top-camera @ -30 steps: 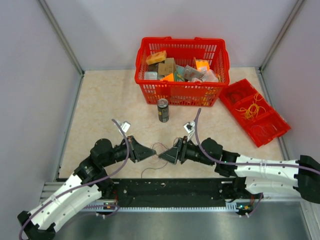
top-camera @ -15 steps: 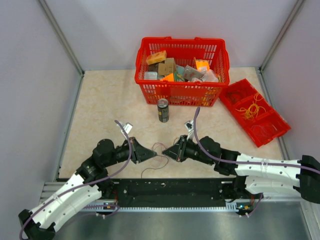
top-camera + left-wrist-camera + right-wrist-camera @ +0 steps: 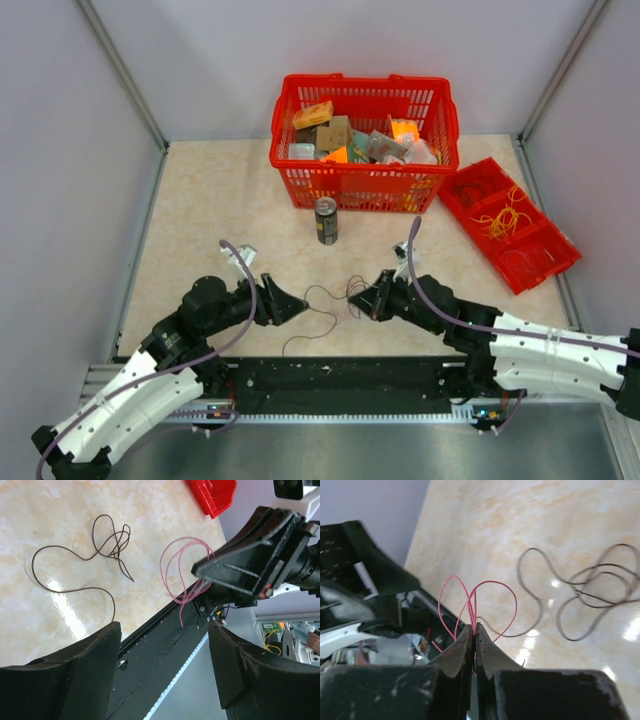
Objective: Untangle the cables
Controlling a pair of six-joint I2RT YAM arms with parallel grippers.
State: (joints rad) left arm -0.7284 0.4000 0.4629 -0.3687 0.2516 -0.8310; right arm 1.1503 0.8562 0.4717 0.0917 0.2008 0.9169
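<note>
Toward six o'clock on the table, the left gripper gaped wide and empty, thin cables between it and the right gripper. Left wrist: the dark cable lay at ten o'clock. Right wrist: shut jaws pinched the pink cable at twelve.

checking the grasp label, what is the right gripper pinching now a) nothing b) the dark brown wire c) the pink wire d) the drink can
c, the right gripper is shut on the looped pink wire, while the dark brown wire lies loose on the table
</note>
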